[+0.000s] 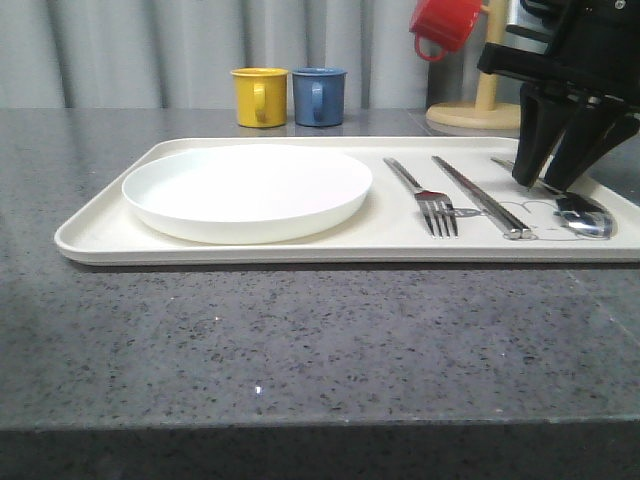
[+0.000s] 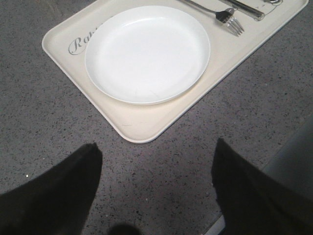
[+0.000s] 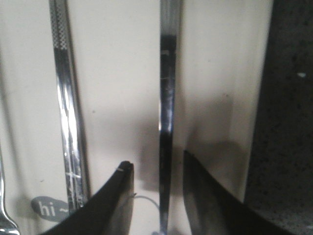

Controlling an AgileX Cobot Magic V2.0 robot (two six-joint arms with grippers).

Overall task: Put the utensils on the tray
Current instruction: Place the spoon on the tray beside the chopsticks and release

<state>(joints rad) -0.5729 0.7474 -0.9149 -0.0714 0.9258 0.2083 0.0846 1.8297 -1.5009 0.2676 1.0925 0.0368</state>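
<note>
The cream tray [image 1: 100,236] lies across the grey counter. On it sit a round white plate [image 1: 245,190], a silver fork [image 1: 430,205], flat metal chopsticks [image 1: 485,198] and a spoon [image 1: 585,220] at the right end. My right gripper [image 1: 548,180] stands open low over the spoon's handle. In the right wrist view that gripper [image 3: 157,164] has one finger on each side of the spoon handle [image 3: 166,98], with gaps both sides, and the chopsticks [image 3: 68,122] lie beside it. My left gripper [image 2: 156,147] is open and holds nothing, over bare counter just off the tray's corner [image 2: 142,129], with the plate [image 2: 146,54] beyond.
A yellow mug [image 1: 260,97] and a blue mug [image 1: 318,96] stand behind the tray. A red mug [image 1: 445,25] hangs on a wooden stand [image 1: 485,100] at the back right. Bare grey counter [image 1: 300,340] runs from the tray to the front edge.
</note>
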